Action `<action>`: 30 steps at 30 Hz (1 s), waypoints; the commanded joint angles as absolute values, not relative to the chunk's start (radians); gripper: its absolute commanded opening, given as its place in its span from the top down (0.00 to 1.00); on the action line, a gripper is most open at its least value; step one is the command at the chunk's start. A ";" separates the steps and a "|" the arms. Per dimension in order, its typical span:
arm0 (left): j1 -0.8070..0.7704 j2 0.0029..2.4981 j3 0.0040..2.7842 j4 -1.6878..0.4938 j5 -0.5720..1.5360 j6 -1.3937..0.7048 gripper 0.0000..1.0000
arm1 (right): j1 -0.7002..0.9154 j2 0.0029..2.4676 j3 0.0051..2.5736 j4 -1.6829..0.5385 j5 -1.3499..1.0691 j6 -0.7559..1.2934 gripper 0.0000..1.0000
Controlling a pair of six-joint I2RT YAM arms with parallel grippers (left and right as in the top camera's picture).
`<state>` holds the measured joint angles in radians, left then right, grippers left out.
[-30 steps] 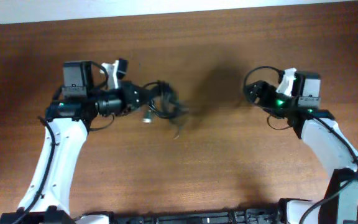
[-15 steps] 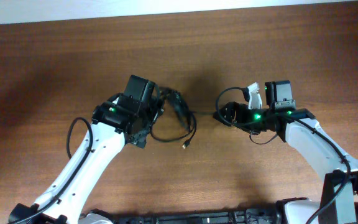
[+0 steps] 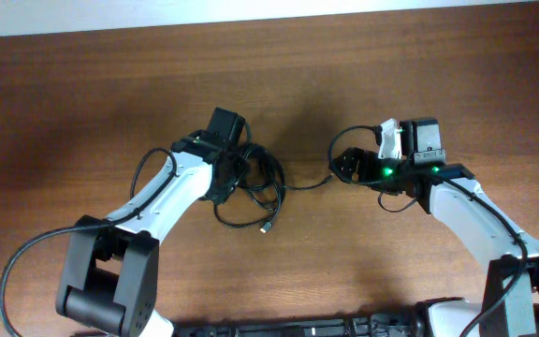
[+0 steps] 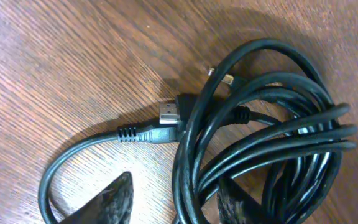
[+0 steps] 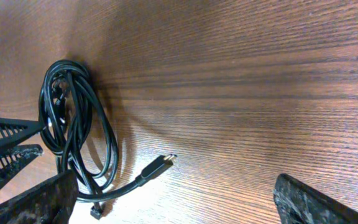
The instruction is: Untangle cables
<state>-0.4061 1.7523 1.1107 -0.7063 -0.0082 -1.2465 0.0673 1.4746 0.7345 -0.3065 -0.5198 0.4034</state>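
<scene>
The cables [image 3: 255, 183] lie as one knotted black bundle on the brown table, with loose loops and a metal-tipped plug [image 3: 266, 227] at the front. My left gripper [image 3: 235, 180] is low over the bundle's left side. In the left wrist view it [image 4: 176, 205] is open, with a few strands of the bundle [image 4: 272, 118] between its fingers, and a flat plug [image 4: 169, 112] lies just ahead. One cord runs right to my right gripper [image 3: 340, 170]. In the right wrist view that gripper [image 5: 179, 205] is wide open, and the cord's plug [image 5: 160, 165] lies on the table between its fingers.
The wooden table [image 3: 391, 75] ends at a pale strip along the far edge [image 3: 251, 14]. The arm bases [image 3: 298, 328] stand at the front edge. The left gripper's fingers [image 5: 5, 146] show at the left of the right wrist view.
The left arm came down and now sits low over the bundle. The right gripper moved left. The cord stretched between the grippers now lies slack on the table.
</scene>
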 commanded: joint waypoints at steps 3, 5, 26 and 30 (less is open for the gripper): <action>-0.404 1.822 1.113 -0.708 0.023 -1.272 0.73 | 0.073 1.473 0.734 -0.307 -0.511 0.389 0.00; -0.404 1.844 1.113 -0.709 0.049 -1.272 0.83 | 0.073 1.473 0.734 -0.311 -0.511 0.389 0.00; -0.398 1.328 1.222 -0.901 -0.075 -1.323 1.00 | 0.377 1.473 0.734 -0.260 -1.041 0.245 0.17; -0.398 1.329 1.222 -0.994 -0.080 -1.560 1.00 | 0.502 1.473 0.734 -0.013 -0.741 0.911 0.02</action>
<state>-0.3996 1.3350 1.2079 -0.9855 -0.0608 -1.4128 0.4744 1.4761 0.7277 -0.0330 -0.8959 0.5591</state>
